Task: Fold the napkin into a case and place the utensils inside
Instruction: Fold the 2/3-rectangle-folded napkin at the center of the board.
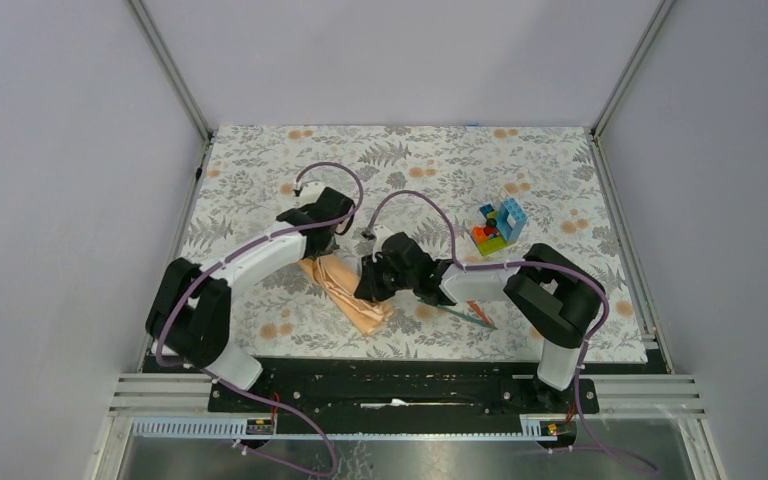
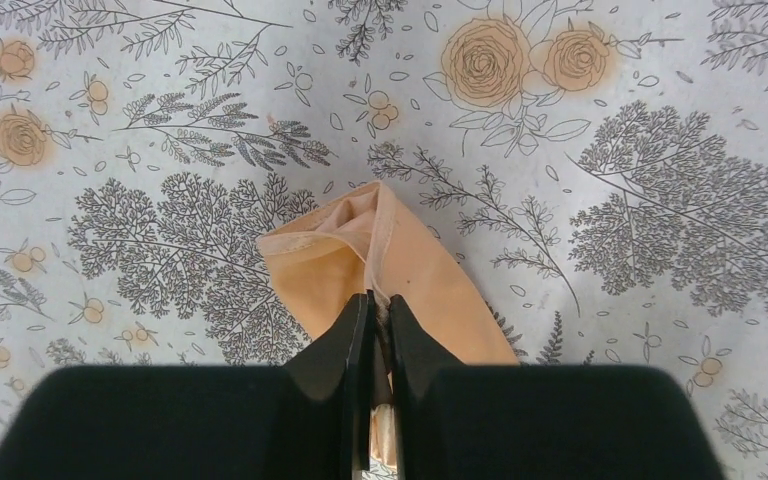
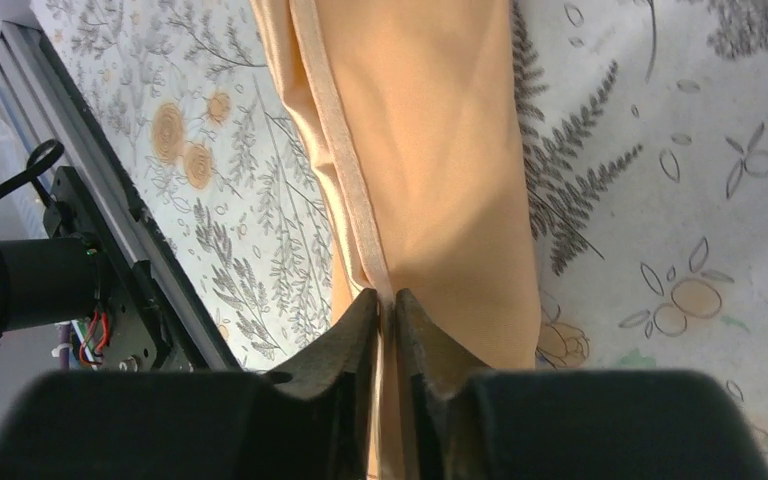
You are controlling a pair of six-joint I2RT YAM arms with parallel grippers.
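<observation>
While I hold the napkin (image 1: 345, 292) pinched in left gripper (image 2: 379, 298) and right gripper (image 3: 388, 295), its length slants between them.

1. A floral mat (image 1: 410, 160), grey leaves and small orange roses on white, covers the table from side to side.
2. The peach-orange napkin (image 1: 350, 300) lies on the mat left of centre, folded into a long narrow strip that runs slantwise from the middle towards the near edge; its hemmed edge shows along the length.
3. A cluster of multicoloured toy blocks (image 1: 500, 228) stands on the mat to the right of centre, well apart from the napkin.
4. The two thin utensils (image 1: 475, 318), one teal and one orange, lie close together near the front right of the mat, partly hidden.
</observation>
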